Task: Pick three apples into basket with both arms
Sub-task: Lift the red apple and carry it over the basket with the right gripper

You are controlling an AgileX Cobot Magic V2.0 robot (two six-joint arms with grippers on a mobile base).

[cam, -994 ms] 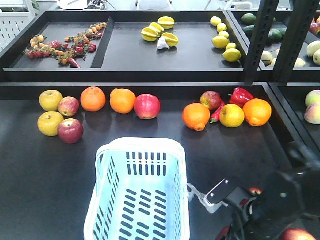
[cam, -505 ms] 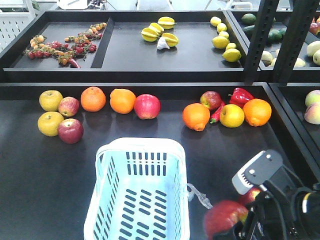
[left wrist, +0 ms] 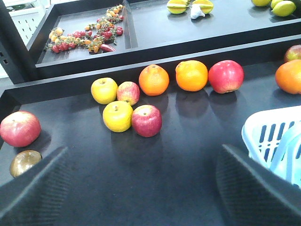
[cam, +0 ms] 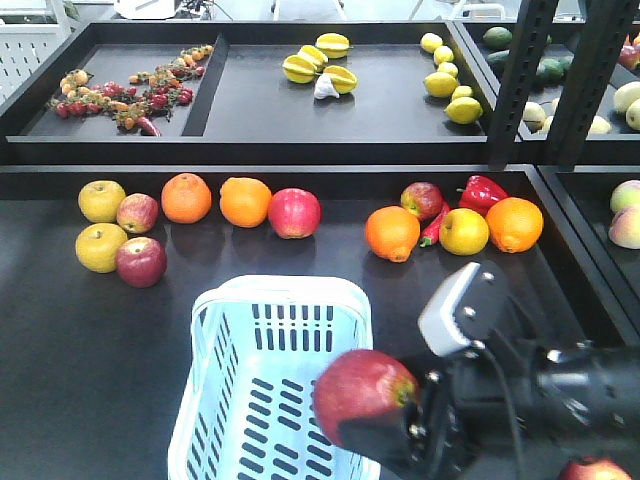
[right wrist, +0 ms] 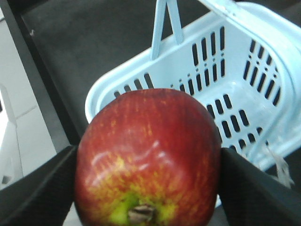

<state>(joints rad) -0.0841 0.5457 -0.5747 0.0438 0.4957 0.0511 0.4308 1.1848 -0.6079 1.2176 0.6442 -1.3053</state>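
the right claw (right wrist: 149,188) is pinching a dark red, round apple (cam: 362,393) streaked with yellowish-green, one black padded finger (right wrist: 42,188) pressed on each flank and the stem end turned toward the wrist camera. the grip runs across the widest part, which i judge keeps the smooth, round fruit from rolling out. the apple hangs in the air at the right rim of the pale blue-white slotted plastic basket (cam: 280,290). in the wrist view the basket's open middle lies beyond it, so it is probably not far enough over to let go safely. no fruit shows on the visible part of the basket's bottom.

its skin is glossy, deep red over the shoulder and breaking into yellow-green flecks around the short brown stem. no bruise shows.

the left claw (left wrist: 146,197) is spread wide with nothing between its fingers, well above the black worktop (left wrist: 178,165) and facing the left cluster of fruit. there a second dark red apple (left wrist: 146,120) touches a plain yellow apple (left wrist: 117,116), and a smaller red apple (left wrist: 128,92) sits just behind. that side looks suited to the left arm's pick.
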